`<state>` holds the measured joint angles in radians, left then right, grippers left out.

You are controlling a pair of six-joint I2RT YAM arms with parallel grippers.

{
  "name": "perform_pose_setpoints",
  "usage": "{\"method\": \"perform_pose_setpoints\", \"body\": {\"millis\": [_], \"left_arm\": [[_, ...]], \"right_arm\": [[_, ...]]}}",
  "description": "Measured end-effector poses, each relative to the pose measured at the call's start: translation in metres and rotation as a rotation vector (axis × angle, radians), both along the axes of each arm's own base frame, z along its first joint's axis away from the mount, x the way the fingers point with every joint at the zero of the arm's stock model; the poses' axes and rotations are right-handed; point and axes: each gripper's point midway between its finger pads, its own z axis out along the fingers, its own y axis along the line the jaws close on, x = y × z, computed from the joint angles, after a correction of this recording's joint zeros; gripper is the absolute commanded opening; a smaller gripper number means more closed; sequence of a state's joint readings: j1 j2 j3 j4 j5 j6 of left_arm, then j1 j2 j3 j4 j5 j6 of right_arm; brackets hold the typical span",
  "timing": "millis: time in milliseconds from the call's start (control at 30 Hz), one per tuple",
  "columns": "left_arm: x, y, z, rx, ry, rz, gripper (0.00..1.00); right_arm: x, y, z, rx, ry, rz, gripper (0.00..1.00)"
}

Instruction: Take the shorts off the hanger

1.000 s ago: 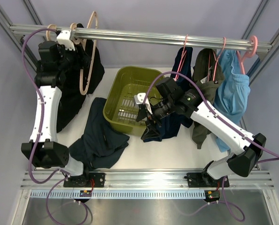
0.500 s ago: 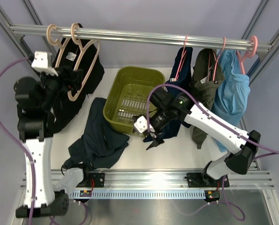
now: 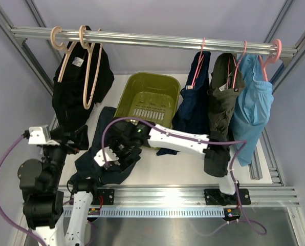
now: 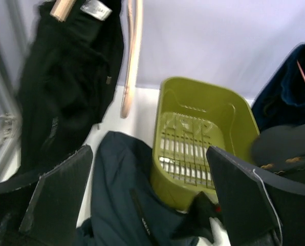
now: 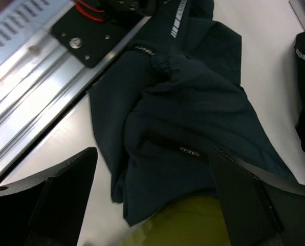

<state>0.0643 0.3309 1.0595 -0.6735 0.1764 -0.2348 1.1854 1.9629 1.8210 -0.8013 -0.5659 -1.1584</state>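
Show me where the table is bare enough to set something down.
Bare: the white table strip between the teal-slate shorts and the right arm's base, and inside the green basket. Crowded: front left, where the right gripper hovers over those shorts.

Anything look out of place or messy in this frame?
The dark teal shorts lie crumpled on the table against the green basket, not inside it. The navy shorts hang from the rail. Nothing looks damaged.
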Motion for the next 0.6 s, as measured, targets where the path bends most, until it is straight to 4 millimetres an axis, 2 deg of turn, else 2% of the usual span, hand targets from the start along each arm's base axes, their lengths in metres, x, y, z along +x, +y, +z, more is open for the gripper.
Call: {"method": "perform_pose_setpoints", "body": {"millis": [133,200,333,500,567,600], "left_arm": [[-0.026,0.011,0.005,-0.004,-0.029,0.076,0.99],[-0.037,0.016,0.007,-0.003,-0.037,0.108,0.99],[-0.054,0.025,0.006,0.009,-0.049,0.161,0.99],[-0.069,0.031,0.004,0.032,-0.042,0.194,0.99],[-0.072,0.032,0.004,0.043,-0.039,0.199,0.99],[-0.073,0.032,0.004,0.048,-0.037,0.201,0.99]], "right_arm": [[0.002,0.035,-0.034,-0.024,-0.038,-0.037,0.99],[0.001,0.043,-0.050,-0.045,-0.049,-0.046,1.00],[0.001,0.052,-0.087,-0.108,-0.063,-0.097,0.99],[0.017,0.072,-0.123,-0.160,-0.069,-0.234,0.99],[0.021,0.072,-0.136,-0.183,-0.067,-0.275,0.96],[0.022,0.071,-0.141,-0.195,-0.064,-0.288,0.90]]}}
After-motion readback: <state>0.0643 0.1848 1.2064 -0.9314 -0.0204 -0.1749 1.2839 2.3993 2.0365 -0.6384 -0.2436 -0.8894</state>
